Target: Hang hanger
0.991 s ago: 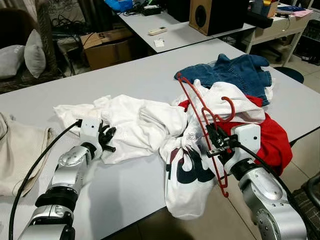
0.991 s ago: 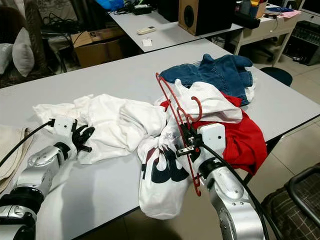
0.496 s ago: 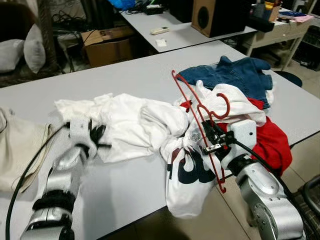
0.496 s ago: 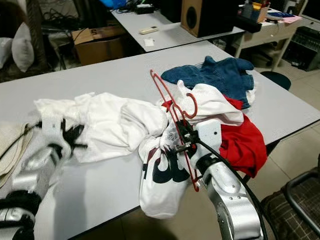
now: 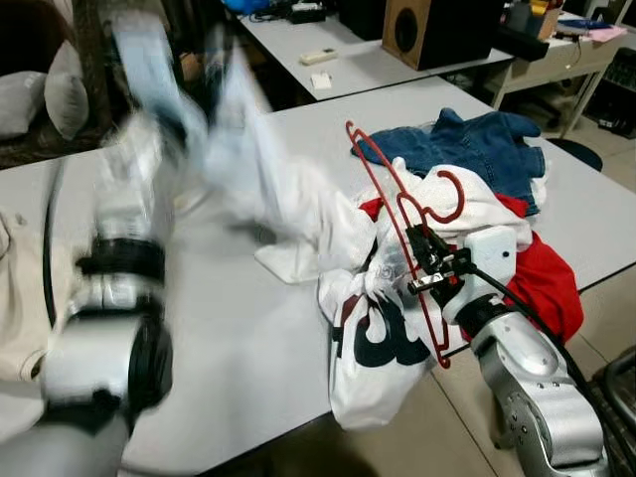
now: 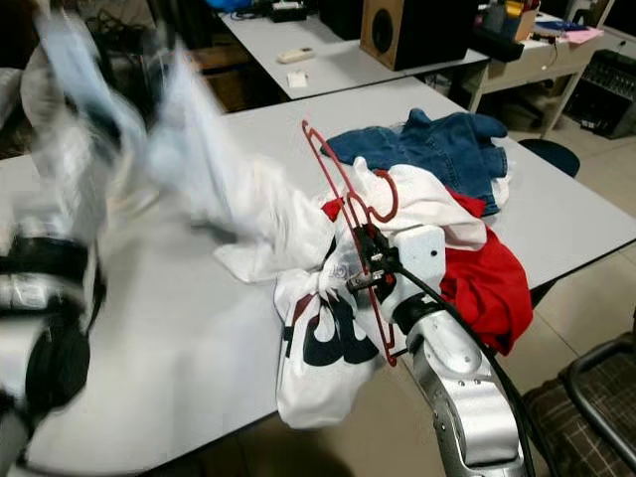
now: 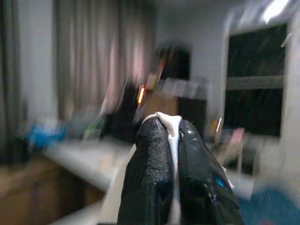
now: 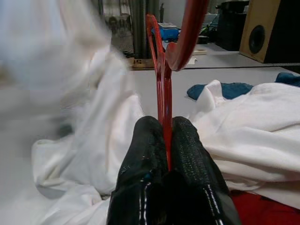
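Observation:
My right gripper (image 5: pixel 425 266) is shut on the shoulder of a red wire hanger (image 5: pixel 382 183), which stands tilted above the clothes pile; the right wrist view shows the hanger (image 8: pixel 163 93) pinched between the fingers (image 8: pixel 145 145). My left arm (image 5: pixel 119 229) is raised high over the table's left side and blurred. Its gripper (image 7: pixel 172 123) is shut on a fold of a white garment (image 5: pixel 298 214), which stretches up from the table. A white shirt with dark print (image 5: pixel 373 348) hangs over the front edge.
On the grey table (image 5: pixel 229 338) lie a blue denim garment (image 5: pixel 467 144) and a red garment (image 5: pixel 545 283) at the right, and a beige cloth (image 5: pixel 15 298) at the left. Behind stands a second table (image 5: pixel 353 65) with a speaker (image 5: pixel 437 30).
My left arm has swung up fast from the table, lifting the white garment with it. The right gripper still holds the hanger in nearly the same place.

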